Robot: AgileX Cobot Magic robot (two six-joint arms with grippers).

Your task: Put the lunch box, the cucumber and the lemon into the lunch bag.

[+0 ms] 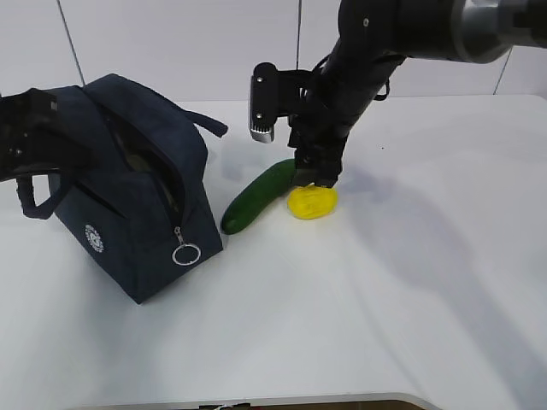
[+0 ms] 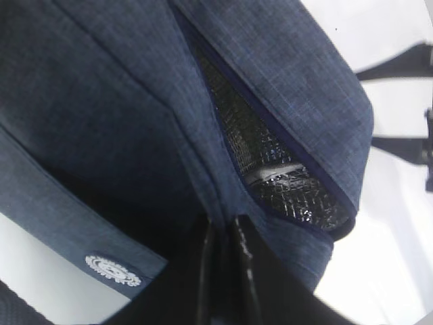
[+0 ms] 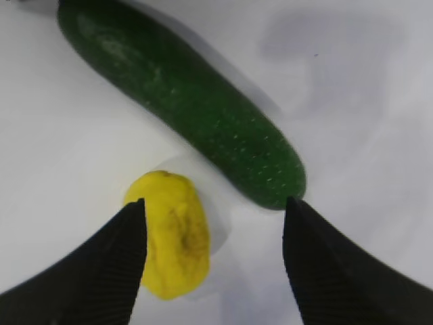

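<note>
Right gripper (image 3: 213, 237): jaws apart over lemon (image 3: 174, 233), beside cucumber (image 3: 183, 95), mid-tabletop. Left gripper (image 2: 222, 271): clamped on bag (image 2: 135, 101) fabric, left edge.

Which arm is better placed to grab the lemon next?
The right. Its open gripper hangs just over the lemon beside the cucumber, while the left gripper is shut on the lunch bag.

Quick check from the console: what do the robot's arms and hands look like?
The right arm is glossy black with a silver metal band near the top edge, black cables, and a silver-and-black camera block. The right hand's fingers are black, wedge-shaped, finely ribbed. The left hand looks glossy black.
</note>
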